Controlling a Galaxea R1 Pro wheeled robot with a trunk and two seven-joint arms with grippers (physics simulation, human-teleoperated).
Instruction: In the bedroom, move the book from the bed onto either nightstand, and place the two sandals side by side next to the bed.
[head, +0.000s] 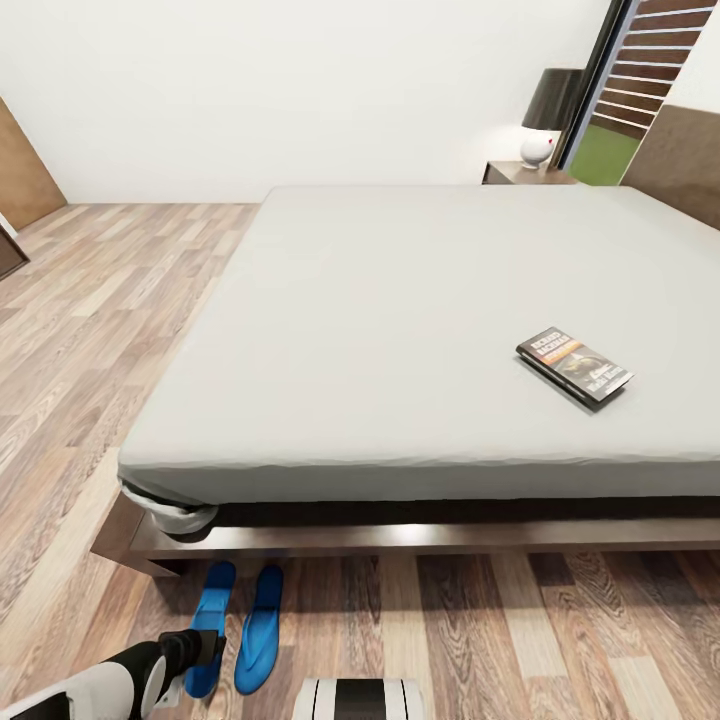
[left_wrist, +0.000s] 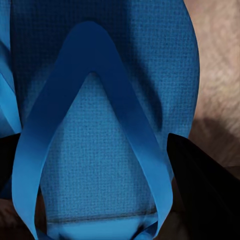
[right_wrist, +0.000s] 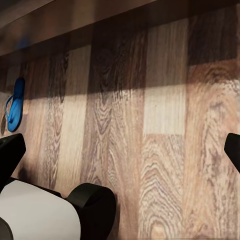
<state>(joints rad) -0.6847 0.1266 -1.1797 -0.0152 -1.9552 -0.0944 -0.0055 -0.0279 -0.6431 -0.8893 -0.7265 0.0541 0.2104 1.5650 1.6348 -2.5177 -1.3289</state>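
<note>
Flat blue sandal (left_wrist: 100, 150): matt, finely textured foam-like sole, smooth straps. Pale grey mattress (head: 400, 330): matt cloth. Dark brown bed frame (head: 400, 538): glossy wood. Plank floor (head: 90, 330): grained wood, slight sheen. Thin dark paperback (head: 574, 364): glossy cover.

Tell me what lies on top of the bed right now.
Only the book lies on the bed, flat on the grey mattress toward the head view's right. The rest of the mattress is bare. The far right part of the bed runs out of frame.
</note>
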